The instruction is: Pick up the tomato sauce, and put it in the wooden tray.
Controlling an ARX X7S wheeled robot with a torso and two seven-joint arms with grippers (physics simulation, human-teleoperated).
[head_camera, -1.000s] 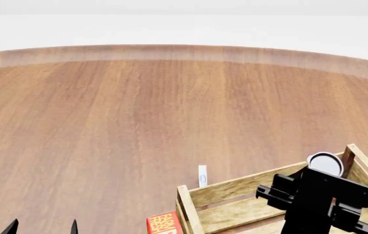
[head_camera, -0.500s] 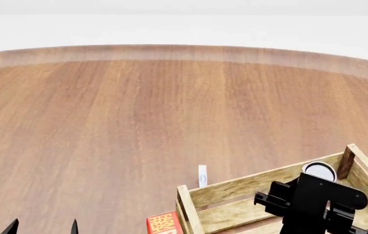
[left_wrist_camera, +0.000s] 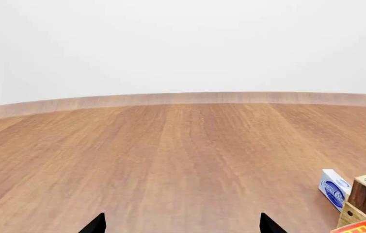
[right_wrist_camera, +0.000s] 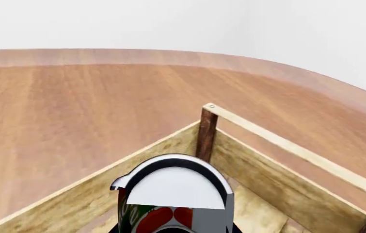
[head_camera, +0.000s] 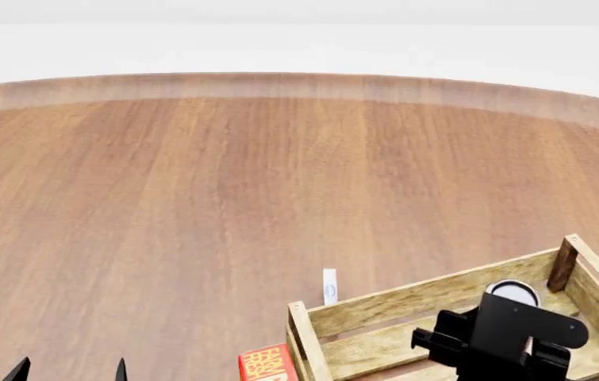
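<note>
The tomato sauce (head_camera: 513,292) is a small can with a silver top and a red and green label. In the head view it sits inside the far right part of the wooden tray (head_camera: 405,302), below rim height. My right gripper (head_camera: 505,317) is shut on it from the near side. In the right wrist view the can (right_wrist_camera: 173,194) fills the lower middle and hides the jaws, with the tray's slat walls (right_wrist_camera: 279,187) and a dark corner post (right_wrist_camera: 207,133) just behind. My left gripper (head_camera: 70,371) is open and empty at the near left, also in its wrist view (left_wrist_camera: 183,228).
A red box (head_camera: 267,363) lies against the tray's near left corner and shows in the left wrist view (left_wrist_camera: 364,227). A small white and blue box (head_camera: 329,286) stands just beyond the tray's far wall, near the far left corner, also in the left wrist view (left_wrist_camera: 333,188). Brown wooden tabletop stretches far ahead.
My right gripper has come down with the can, from above the tray's far right corner to inside the tray. The left gripper has not moved.
</note>
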